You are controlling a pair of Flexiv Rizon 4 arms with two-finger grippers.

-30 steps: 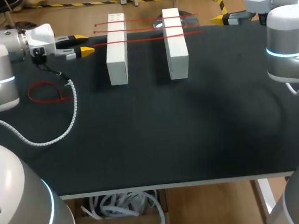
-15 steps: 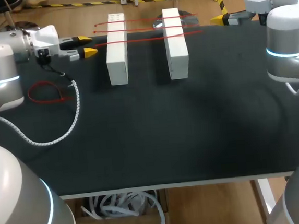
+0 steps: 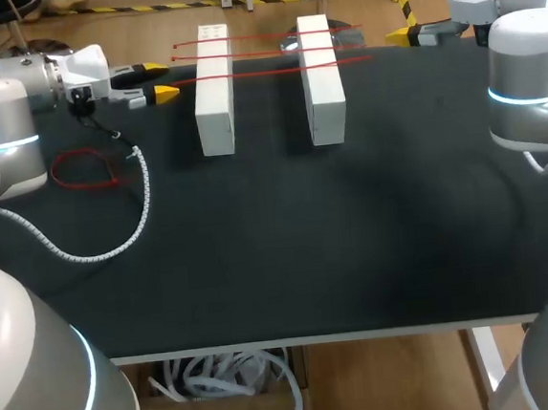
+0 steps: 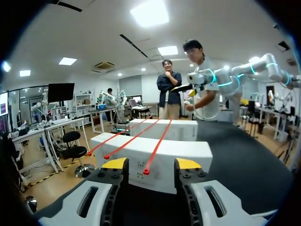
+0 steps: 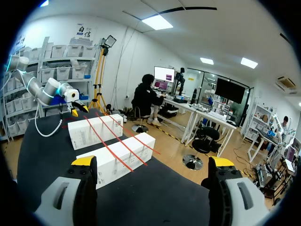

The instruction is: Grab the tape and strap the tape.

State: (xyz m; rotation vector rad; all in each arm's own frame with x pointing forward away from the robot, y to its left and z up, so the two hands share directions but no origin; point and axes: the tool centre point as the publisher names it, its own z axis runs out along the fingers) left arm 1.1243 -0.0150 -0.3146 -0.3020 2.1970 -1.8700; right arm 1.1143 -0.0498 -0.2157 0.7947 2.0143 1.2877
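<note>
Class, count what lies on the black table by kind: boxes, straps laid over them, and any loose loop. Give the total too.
White boxes: 2
Red straps across both boxes: 3
Red loop lying apart, on the left arm's side: 1
Total: 6
</note>
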